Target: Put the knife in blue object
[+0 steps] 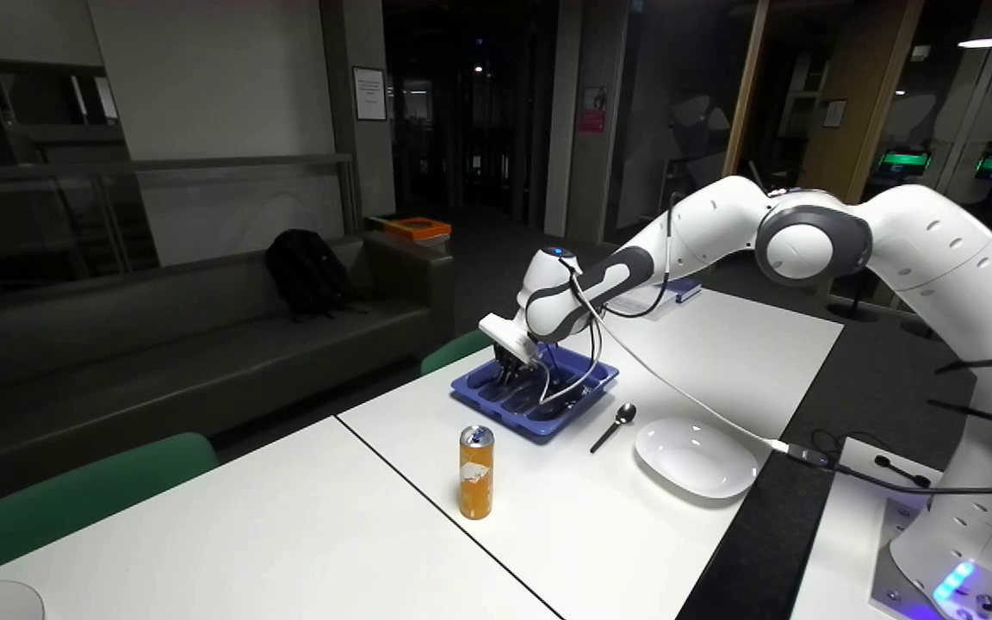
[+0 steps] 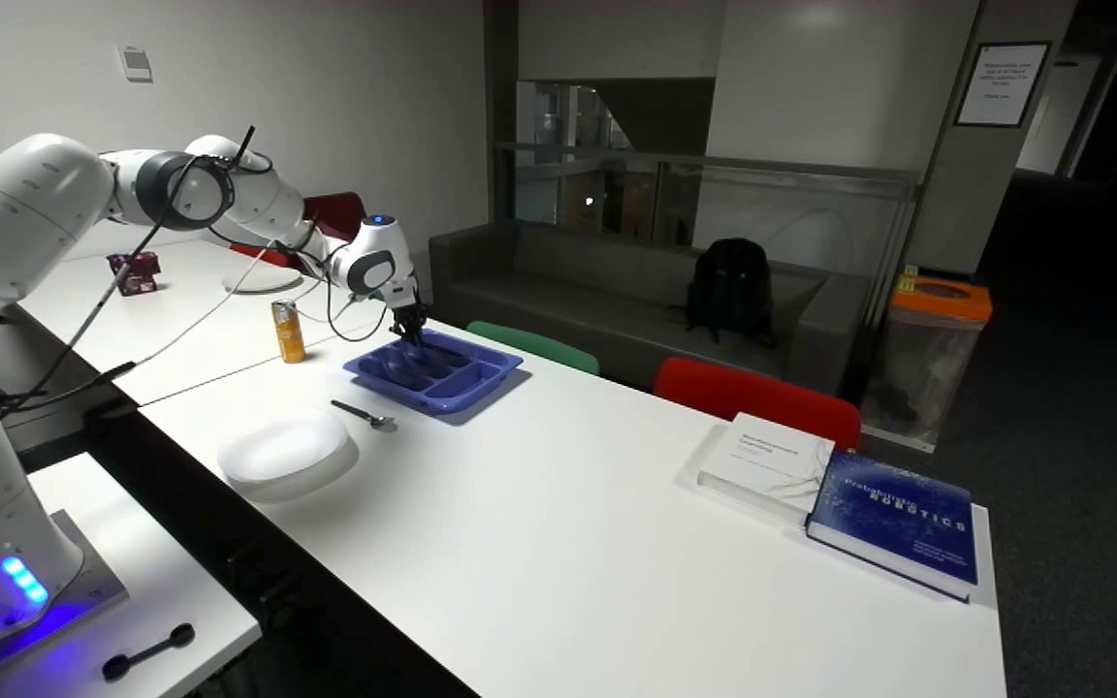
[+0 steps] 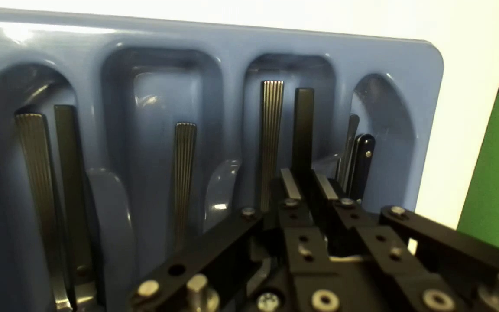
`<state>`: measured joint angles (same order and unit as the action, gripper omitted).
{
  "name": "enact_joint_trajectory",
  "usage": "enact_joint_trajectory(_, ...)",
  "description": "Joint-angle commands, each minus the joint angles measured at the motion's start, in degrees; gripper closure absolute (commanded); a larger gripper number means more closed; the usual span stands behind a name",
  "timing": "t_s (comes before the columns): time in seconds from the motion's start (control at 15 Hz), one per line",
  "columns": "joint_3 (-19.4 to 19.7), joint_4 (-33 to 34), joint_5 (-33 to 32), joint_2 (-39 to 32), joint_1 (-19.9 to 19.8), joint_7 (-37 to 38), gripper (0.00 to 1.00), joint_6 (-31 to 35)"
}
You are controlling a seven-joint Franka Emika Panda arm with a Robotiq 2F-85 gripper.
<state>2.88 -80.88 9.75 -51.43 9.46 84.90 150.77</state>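
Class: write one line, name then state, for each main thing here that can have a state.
gripper: closed on the knife
knife: gripped, seemingly inside a compartment of the blue tray; lower end hidden
blue tray: flat on the table, cutlery inside
orange can: upright; opened or not, cannot tell
spoon: lying outside the blue tray
white plate: face up beside the spoon
white book: closed
blue book: closed
backpack: upright on the sofa

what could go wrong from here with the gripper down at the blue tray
If the gripper opens wide here, a finger may knock the black riveted handle in the next compartment of the blue tray. The knife, which it appears to grip, could drop askew against the ribbed handle beside it.
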Motion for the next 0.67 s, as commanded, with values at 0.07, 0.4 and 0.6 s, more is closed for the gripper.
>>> enact_joint_trajectory(0.07, -0.64, 4.02, 1.13, -2.24, -1.02, -0.55, 0.97, -2.88)
enact_joint_trajectory(0.4, -0.41, 6.06, 0.78, -3.59, -0.83, -0.27, 0.62, -5.3)
enact_joint_trajectory(0.6, -0.03, 7.27, 0.58, -4.03, -0.54, 0.52, 0.41, -6.9)
